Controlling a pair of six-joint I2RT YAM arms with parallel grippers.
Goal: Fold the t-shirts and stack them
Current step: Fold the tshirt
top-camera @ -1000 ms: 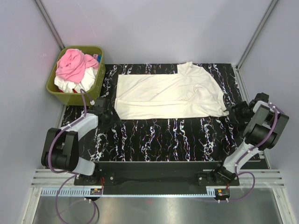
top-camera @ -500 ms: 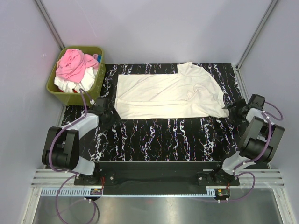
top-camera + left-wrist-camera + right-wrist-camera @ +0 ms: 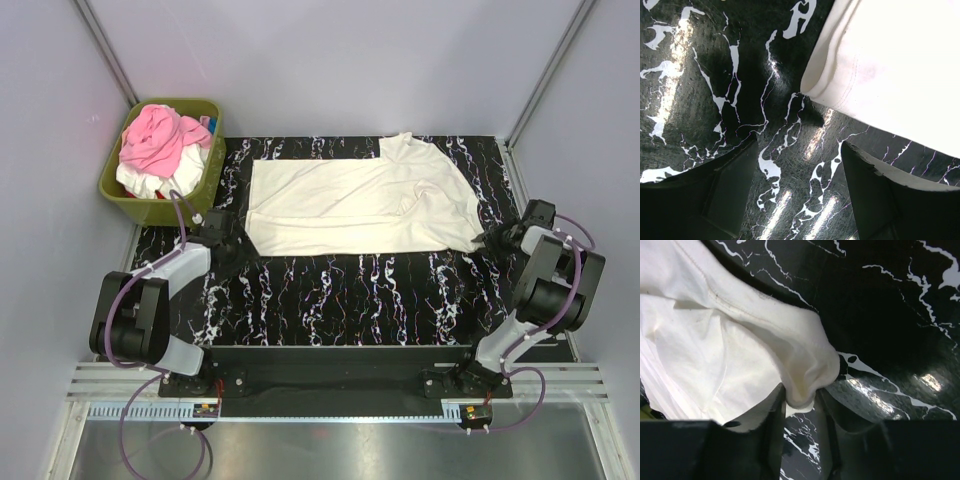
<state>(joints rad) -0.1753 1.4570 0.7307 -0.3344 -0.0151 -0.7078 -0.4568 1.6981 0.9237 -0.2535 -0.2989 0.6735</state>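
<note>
- Top view: the cream t-shirt (image 3: 355, 200) lies flat on the far counter (image 3: 350, 290). The left fingers (image 3: 228, 250) sit just off its near-left corner, the right fingers (image 3: 492, 240) at its near-right corner.
- Left wrist: the fingers stand open, with the shirt's corner ahead and untouched.
- Right wrist: the fingers pinch a bunched corner of the shirt.

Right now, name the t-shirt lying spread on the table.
The cream t-shirt, laid out on the black marbled table; the pink t-shirt and white t-shirt sit bunched in the green basket.

Cream t-shirt (image 3: 360, 205) flat, basket (image 3: 125, 196) (olive) left
</note>
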